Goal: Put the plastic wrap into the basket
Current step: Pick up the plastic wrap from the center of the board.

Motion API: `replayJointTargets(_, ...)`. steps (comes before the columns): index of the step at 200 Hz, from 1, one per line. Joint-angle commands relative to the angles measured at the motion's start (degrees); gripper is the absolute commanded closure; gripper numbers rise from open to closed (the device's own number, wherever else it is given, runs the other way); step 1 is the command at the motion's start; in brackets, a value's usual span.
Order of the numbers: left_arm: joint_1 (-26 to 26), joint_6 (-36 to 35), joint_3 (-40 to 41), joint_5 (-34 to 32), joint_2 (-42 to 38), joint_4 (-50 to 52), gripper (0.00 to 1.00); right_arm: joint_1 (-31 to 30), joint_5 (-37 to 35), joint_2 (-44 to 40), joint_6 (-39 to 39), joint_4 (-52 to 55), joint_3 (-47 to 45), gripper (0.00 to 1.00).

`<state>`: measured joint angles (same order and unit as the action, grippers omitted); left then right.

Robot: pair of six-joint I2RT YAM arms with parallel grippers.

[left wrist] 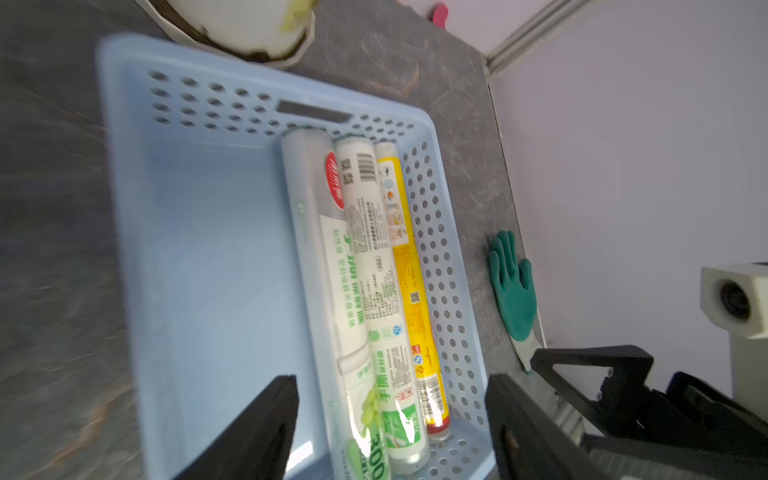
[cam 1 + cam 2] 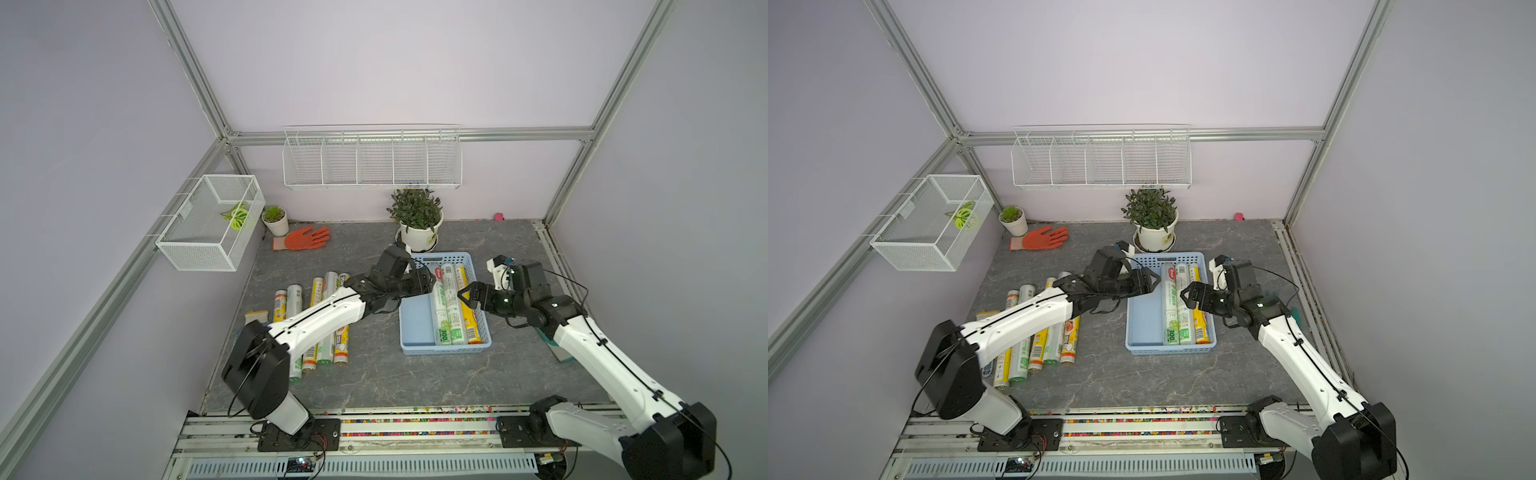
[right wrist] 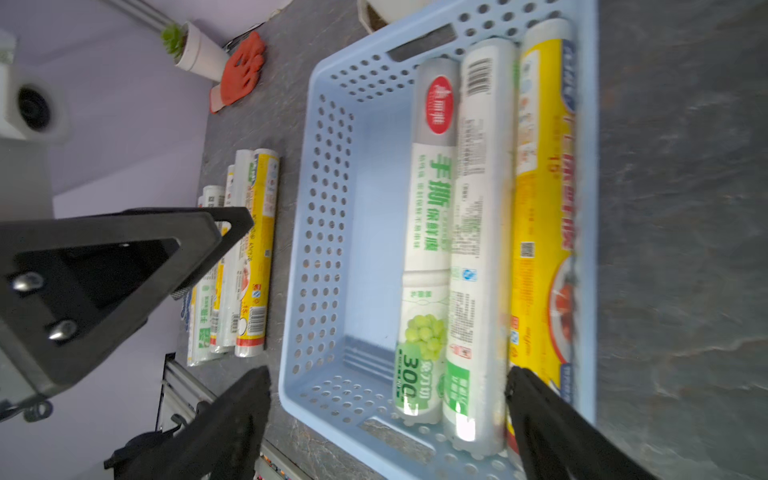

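While the left jaws and right jaws both hang open and empty above the light blue basket (image 2: pixel 415 328), three plastic wrap rolls (image 2: pixel 446 299) — white-green, white barcoded, yellow — lie side by side inside, below and between them; more rolls (image 2: pixel 1070 338) rest on the surface (image 2: pixel 374 374) to the left of the left jaws.

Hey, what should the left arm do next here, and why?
Probably lift the left gripper clear of the basket and swing it over to the loose rolls on the table. Its jaws stand open and empty above the three rolls lying in the basket, and several more wait outside it.
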<state>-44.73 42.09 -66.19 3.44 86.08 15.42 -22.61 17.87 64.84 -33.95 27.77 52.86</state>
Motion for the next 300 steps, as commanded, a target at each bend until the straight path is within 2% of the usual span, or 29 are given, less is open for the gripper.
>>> replayJointTargets(1, 1.39, -2.3, 5.57, -14.49, -6.98, 6.4, 0.22, -6.59, -4.57, 3.34, -1.2, -4.05, 2.9, 0.06)
replayJointTargets(17, 4.44, -3.22, 11.04, -16.96, -13.61, 7.46, 0.22, -11.63, -7.52, 7.44, -0.83, -5.49, 5.46, 0.06)
replayJointTargets(53, 15.37, -4.04, 23.1, -19.07, -28.14, 10.67, 0.25, -21.94, -11.46, 18.8, 0.79, -7.16, 14.36, 0.06)
replayJointTargets(70, 21.04, -7.01, 29.16, -15.89, -34.34, 8.41, 0.26, -26.14, -13.23, 23.9, 1.52, -8.91, 17.89, 0.06)
replayJointTargets(87, 26.77, -8.32, 32.16, -13.12, -36.1, 8.34, 0.29, -29.08, -16.11, 27.41, 0.56, -12.94, 19.19, 0.07)
replayJointTargets(95, 27.76, -7.58, 32.57, -13.87, -35.23, 8.04, 0.31, -30.11, -16.31, 28.52, 0.19, -16.91, 18.71, 0.07)
replayJointTargets(113, 30.84, -7.51, 30.93, -8.96, -29.9, 7.86, 0.33, -31.28, -13.44, 32.48, -1.77, -22.79, 19.99, 0.06)
replayJointTargets(133, 32.29, -8.65, 27.65, -8.46, -22.79, 9.27, 0.36, -32.48, -11.07, 38.54, -3.2, -22.16, 25.18, 0.06)
replayJointTargets(166, 32.69, -10.96, 25.03, -7.57, -16.17, 8.59, 0.39, -33.3, -7.76, 45.27, -7.49, -24.08, 28.7, 0.04)
replayJointTargets(226, 32.91, -15.26, 20.79, -7.58, -7.2, 10.09, 0.39, -33.33, -5.56, 48.53, -8.94, -23.94, 29.76, 0.03)
replayJointTargets(259, 32.9, -17.34, 15.72, -9.23, -0.17, 15.46, 0.41, -33.23, -4.26, 48.97, -8.98, -23.55, 29.85, 0.03)
replayJointTargets(300, 32.93, -19.31, 12.4, -7.63, 6.14, 18.2, 0.41, -33.23, -4.59, 48.72, -9.14, -23.06, 28.76, 0.03)
